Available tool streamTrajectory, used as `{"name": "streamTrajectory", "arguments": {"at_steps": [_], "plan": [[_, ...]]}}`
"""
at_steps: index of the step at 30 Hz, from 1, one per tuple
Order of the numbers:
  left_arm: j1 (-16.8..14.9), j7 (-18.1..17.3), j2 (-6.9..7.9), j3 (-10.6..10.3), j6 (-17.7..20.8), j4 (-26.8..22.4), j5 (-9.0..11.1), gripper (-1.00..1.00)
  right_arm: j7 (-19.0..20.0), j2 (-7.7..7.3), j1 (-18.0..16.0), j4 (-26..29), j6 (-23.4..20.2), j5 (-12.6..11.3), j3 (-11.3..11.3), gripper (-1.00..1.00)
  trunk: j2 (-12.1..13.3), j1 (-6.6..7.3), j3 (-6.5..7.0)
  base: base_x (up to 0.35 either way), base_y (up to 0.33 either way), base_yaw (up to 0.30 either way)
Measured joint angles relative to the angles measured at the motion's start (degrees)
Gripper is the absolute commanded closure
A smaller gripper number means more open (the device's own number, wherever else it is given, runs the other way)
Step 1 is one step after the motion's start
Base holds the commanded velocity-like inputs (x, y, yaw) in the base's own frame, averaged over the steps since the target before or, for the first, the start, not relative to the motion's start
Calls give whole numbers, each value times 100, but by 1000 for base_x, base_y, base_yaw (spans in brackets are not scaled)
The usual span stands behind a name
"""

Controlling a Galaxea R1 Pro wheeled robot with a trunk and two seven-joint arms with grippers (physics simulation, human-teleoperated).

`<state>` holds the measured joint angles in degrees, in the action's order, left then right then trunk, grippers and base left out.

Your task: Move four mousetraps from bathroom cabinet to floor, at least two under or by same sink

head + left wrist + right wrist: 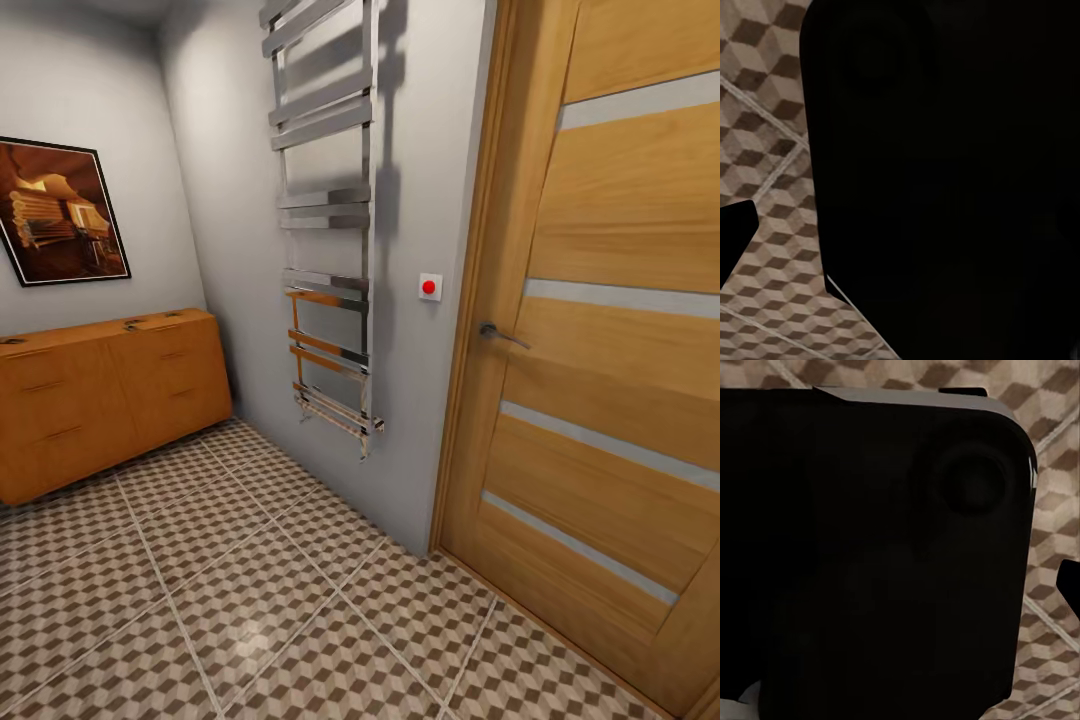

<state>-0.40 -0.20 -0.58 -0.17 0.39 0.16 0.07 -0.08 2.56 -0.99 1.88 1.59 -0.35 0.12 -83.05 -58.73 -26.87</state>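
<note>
Your head view, itemised:

- Cabinet [110, 395]: orange-brown, low and wide, at your nine o'clock against the far wall. Drawers shut, slim bar handles showing. Small dark items sit on its top [133, 324], too small for you to identify as mousetraps.
- Bathroom floor [250, 600]: cube-patterned tiles in brown, beige and white with pale grout, running from six o'clock up to the cabinet's base.
- Framed picture [62, 212]: dark frame, warm brown image, hung on the wall above the cabinet at ten o'clock.
- Chrome towel rail [325, 220]: tall ladder of flat bars, fixed to the grey wall at twelve o'clock.
- Red button [430, 287]: on a small white plate, between the rail and the door.
- Wooden door [600, 350]: at three o'clock, closed, with pale horizontal strips and a metal lever handle [495, 332].

Your wrist views: each shows a large black body close to the lens, with patterned tile at the edges. Left tool and right tool: you cannot tell whether either is spread or pressed together.
</note>
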Motion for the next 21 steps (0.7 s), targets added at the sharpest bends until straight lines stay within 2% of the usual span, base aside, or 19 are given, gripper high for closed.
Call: {"name": "streamTrajectory", "arguments": {"at_steps": [9, 21], "plan": [[-1, -7, -24, 7, -27, -12, 1, -100, 0, 5, -3, 10, 258, -6, -15, -100, 0, 0, 0, 0, 0, 0], [0, -6, -31, 31, -294, -135, 1, -100, 4, 16, -4, 40, 311, -15, -17, -100, 0, 0, 0, 0, 0, 0]]}}
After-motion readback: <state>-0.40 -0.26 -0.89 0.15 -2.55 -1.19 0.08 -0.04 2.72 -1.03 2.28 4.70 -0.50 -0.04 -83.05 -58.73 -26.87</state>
